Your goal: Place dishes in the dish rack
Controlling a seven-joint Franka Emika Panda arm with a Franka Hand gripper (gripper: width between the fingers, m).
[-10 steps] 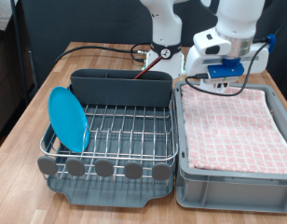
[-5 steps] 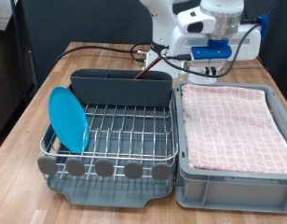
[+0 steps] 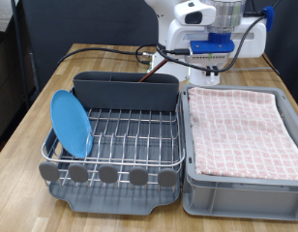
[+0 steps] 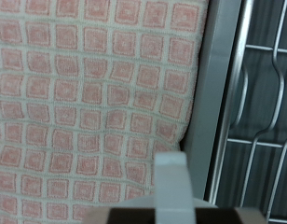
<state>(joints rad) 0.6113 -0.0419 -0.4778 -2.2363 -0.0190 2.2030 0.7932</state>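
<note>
The dish rack [image 3: 120, 135] is a silver wire grid on a dark grey tray, left of centre in the exterior view. The bright-blue plate [image 3: 70, 123] stands on edge at its left end. A reddish-brown spoon handle [image 3: 149, 74] sticks out of the dark grey caddy [image 3: 127, 92]. I cannot make out the white mug. My gripper [image 3: 209, 66] hangs high above the far edge of the crate, near the exterior view's top. The wrist view shows one white block [image 4: 171, 182] between me and the cloth; nothing shows in the fingers.
A grey crate [image 3: 193, 184] lined with pink checked cloth [image 3: 241, 126] stands right of the rack; its cloth [image 4: 88, 103] and rim [image 4: 218, 93] fill the wrist view. Black cables [image 3: 101, 50] and the white robot base [image 3: 173, 39] lie behind the rack.
My gripper has risen and moved towards the exterior view's left, from low over the crate's far edge to higher up. The plate, spoon and rack have not moved.
</note>
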